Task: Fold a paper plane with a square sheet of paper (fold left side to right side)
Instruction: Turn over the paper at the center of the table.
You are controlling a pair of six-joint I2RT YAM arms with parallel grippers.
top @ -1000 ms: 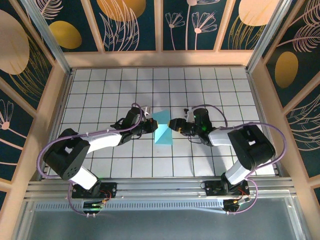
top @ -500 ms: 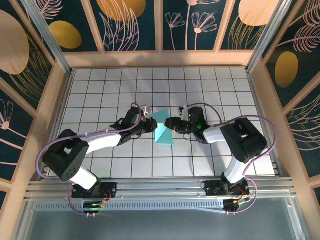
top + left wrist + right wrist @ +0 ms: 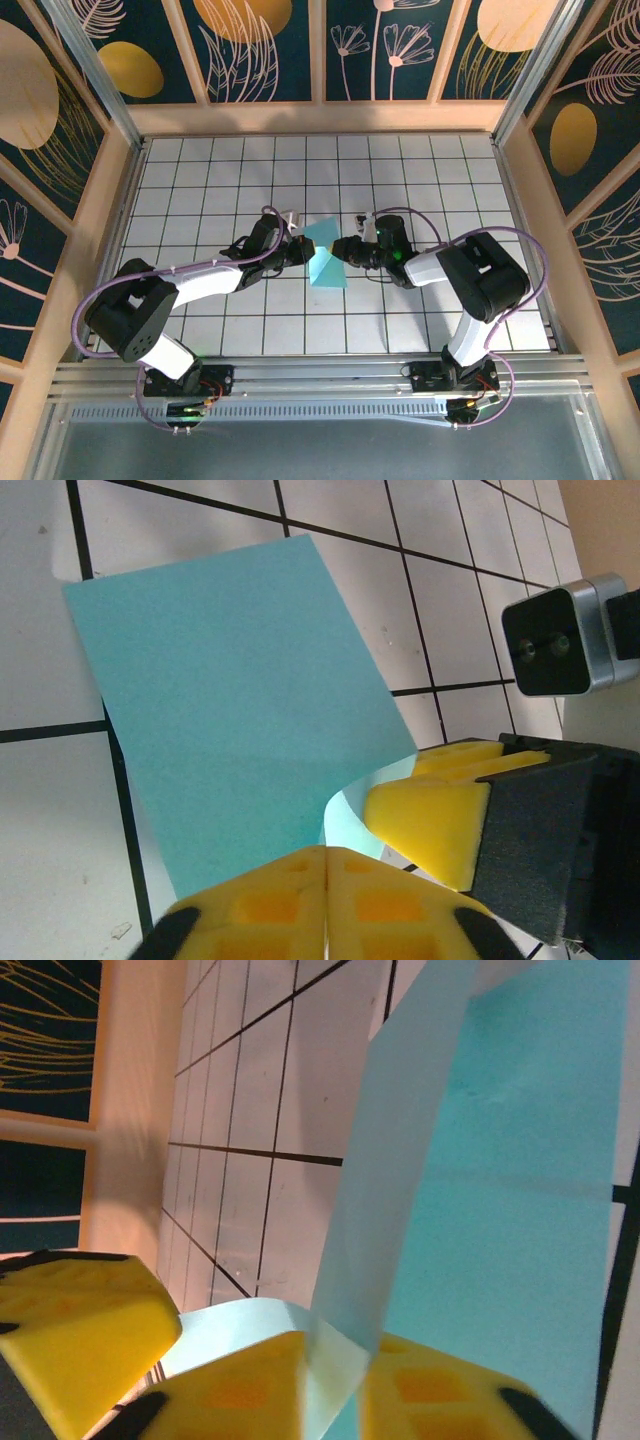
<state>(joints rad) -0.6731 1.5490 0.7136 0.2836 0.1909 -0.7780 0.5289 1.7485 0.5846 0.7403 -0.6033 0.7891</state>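
Sheet (image 3: 326,262) sat mid-table (image 3: 200,170), partly folded, one flap lifted. We saw the left gripper (image 3: 299,249) clamped on it and the right gripper still closing on it. We judged most plane folds not yet done.

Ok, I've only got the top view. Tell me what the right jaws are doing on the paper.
Observer: In the right wrist view the right jaws are still closing on the paper. A thin edge of it lies between their yellow pads.
Operator: Now give me the left side.
Observer: In the left wrist view the left jaws' pads meet, and the paper's curled edge runs into their seam.
Operator: Tell me how the paper lies between them.
Observer: Not flat. In the right wrist view a flap stands up off the tiles and bends over from the jaws.
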